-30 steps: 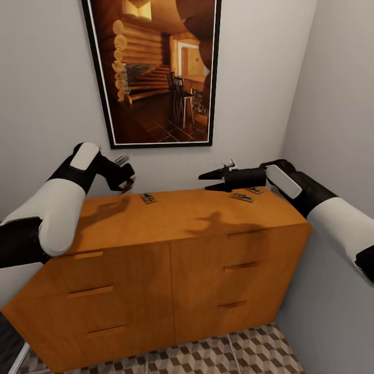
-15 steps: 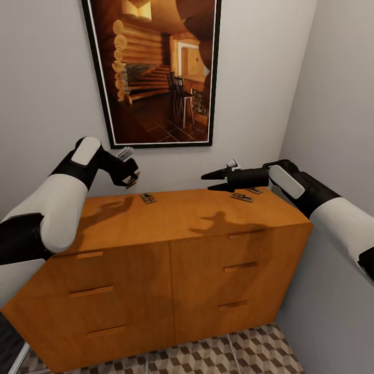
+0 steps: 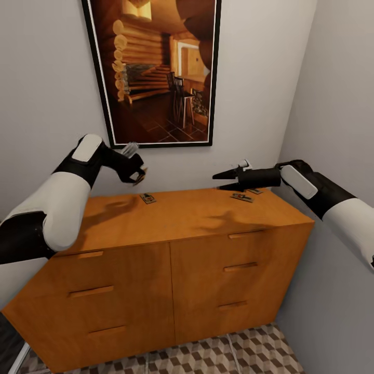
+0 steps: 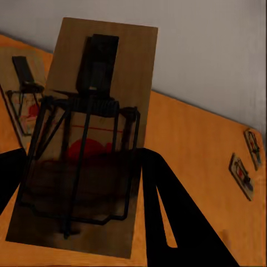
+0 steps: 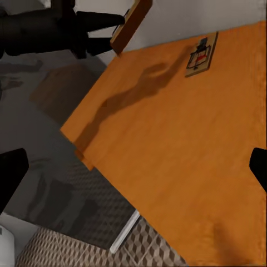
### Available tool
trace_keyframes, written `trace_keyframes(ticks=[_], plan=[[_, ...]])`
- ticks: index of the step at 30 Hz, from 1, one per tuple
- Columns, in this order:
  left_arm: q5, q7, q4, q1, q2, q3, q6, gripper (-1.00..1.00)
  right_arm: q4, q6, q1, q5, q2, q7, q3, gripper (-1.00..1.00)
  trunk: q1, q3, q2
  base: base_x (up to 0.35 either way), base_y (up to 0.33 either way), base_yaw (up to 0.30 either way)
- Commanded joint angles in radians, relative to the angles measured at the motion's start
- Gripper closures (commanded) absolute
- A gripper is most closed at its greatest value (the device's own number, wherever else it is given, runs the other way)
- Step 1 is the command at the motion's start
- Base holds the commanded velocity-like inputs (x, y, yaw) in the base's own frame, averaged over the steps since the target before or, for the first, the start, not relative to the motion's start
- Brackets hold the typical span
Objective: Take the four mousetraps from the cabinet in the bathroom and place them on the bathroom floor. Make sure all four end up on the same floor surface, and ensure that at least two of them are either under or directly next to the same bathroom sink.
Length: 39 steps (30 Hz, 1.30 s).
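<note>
The orange-brown cabinet stands against the wall. My left gripper hangs above the left part of its top, shut on a mousetrap, whose wire parts show close up between the dark fingers. A second mousetrap lies on the top just below that gripper. Two more mousetraps lie near the top's back right corner. My right gripper hovers open just left of and above those two, with nothing between its fingers. Cube-patterned bathroom floor shows below the cabinet.
A large framed picture hangs on the wall over the cabinet. A grey side wall closes in on the right, close to my right arm. The cabinet's drawers with bar handles are shut.
My left gripper has risen and moved right with the mousetrap in it. My right gripper has drawn to the right and slightly up, toward the two traps at the back right.
</note>
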Motion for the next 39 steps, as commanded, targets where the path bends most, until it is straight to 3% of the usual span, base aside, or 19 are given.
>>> trace_keyframes(ticks=[1,3,9,12,13,14,16,17,18,19,20,22,24,27,30,35,39], plan=[[0.023,0.011,-0.001,-0.002,-0.001,0.003,0.004,1.00,0.000,0.000,-0.002,0.000,-0.007,0.006,0.004,-1.00,0.000,-0.001,-0.001,0.000,0.000,0.000],[0.098,0.011,-0.003,-0.011,-0.001,0.002,0.004,1.00,0.000,0.000,-0.002,0.000,-0.024,0.005,0.004,-1.00,0.000,-0.001,-0.001,0.000,0.000,0.000],[0.260,0.012,-0.009,-0.021,-0.008,0.000,0.006,1.00,-0.002,-0.001,0.005,0.006,-0.046,0.004,0.006,-1.00,0.000,-0.001,-0.001,0.000,0.000,0.000],[0.405,0.012,-0.048,-0.021,-0.025,0.000,0.006,1.00,-0.002,-0.001,0.020,0.048,-0.045,0.004,0.006,-1.00,0.000,-0.001,-0.001,0.000,0.000,0.000],[0.433,0.012,-0.058,-0.021,-0.028,-0.001,0.006,1.00,-0.001,-0.001,0.024,0.059,-0.045,0.004,0.006,-1.00,0.000,-0.001,-0.001,0.000,0.000,0.000],[0.490,0.012,-0.083,-0.021,-0.034,-0.006,0.006,1.00,-0.001,-0.002,0.033,0.080,-0.044,0.003,0.006,-1.00,0.000,-0.001,-0.001,0.000,0.000,0.000],[0.601,0.012,-0.163,-0.019,-0.039,-0.048,0.005,1.00,-0.001,-0.002,0.053,0.122,-0.043,0.002,0.006,-1.00,0.000,-0.001,-0.001,0.000,0.000,0.000],[0.629,0.012,-0.189,-0.019,-0.040,-0.065,0.005,1.00,-0.001,-0.002,0.057,0.131,-0.042,0.001,0.006,-1.00,0.000,-0.001,-0.001,0.000,0.000,0.000],[0.687,0.011,-0.246,-0.018,-0.039,-0.102,0.003,1.00,-0.001,-0.002,0.062,0.146,-0.041,0.000,0.006,-1.00,0.000,-0.001,-0.001,0.000,0.000,0.000],[0.748,0.011,-0.303,-0.017,-0.037,-0.138,0.000,1.00,0.000,-0.002,0.066,0.157,-0.039,-0.001,0.007,-1.00,0.000,-0.001,-0.001,0.000,0.000,0.000],[0.780,0.011,-0.330,-0.016,-0.037,-0.154,-0.002,1.00,0.000,-0.002,0.068,0.162,-0.038,-0.002,0.007,-1.00,0.000,-0.001,-0.001,0.000,0.000,0.000],[0.899,0.011,-0.406,-0.016,-0.036,-0.196,-0.007,1.00,0.000,-0.002,0.072,0.172,-0.022,-0.003,0.007,-1.00,0.000,-0.001,-0.001,0.000,0.000,0.000],[0.962,0.010,-0.435,-0.015,-0.036,-0.210,-0.008,1.00,0.001,-0.002,0.074,0.176,-0.004,-0.005,0.007,-1.00,0.000,-0.001,-0.001,0.000,0.000,0.000],[1.012,0.010,-0.463,-0.016,-0.040,-0.219,-0.008,1.00,0.002,-0.002,0.083,0.189,0.033,-0.016,0.007,-1.00,0.000,-0.001,-0.001,0.000,0.000,0.000],[1.027,0.009,-0.484,-0.020,-0.042,-0.220,-0.008,1.00,0.004,-0.002,0.097,0.209,0.078,-0.050,0.007,-1.00,0.000,-0.001,-0.001,0.000,0.000,0.000],[1.077,0.008,-0.573,-0.035,-0.037,-0.217,-0.009,1.00,0.004,-0.008,0.110,0.245,0.168,-0.173,0.006,-1.00,0.000,-0.001,-0.001,0.000,0.000,0.000],[1.119,0.008,-0.680,-0.038,-0.035,-0.217,-0.011,1.00,0.001,-0.011,0.113,0.250,0.201,-0.205,0.003,-1.00,0.000,-0.001,-0.001,0.000,0.000,0.000]])
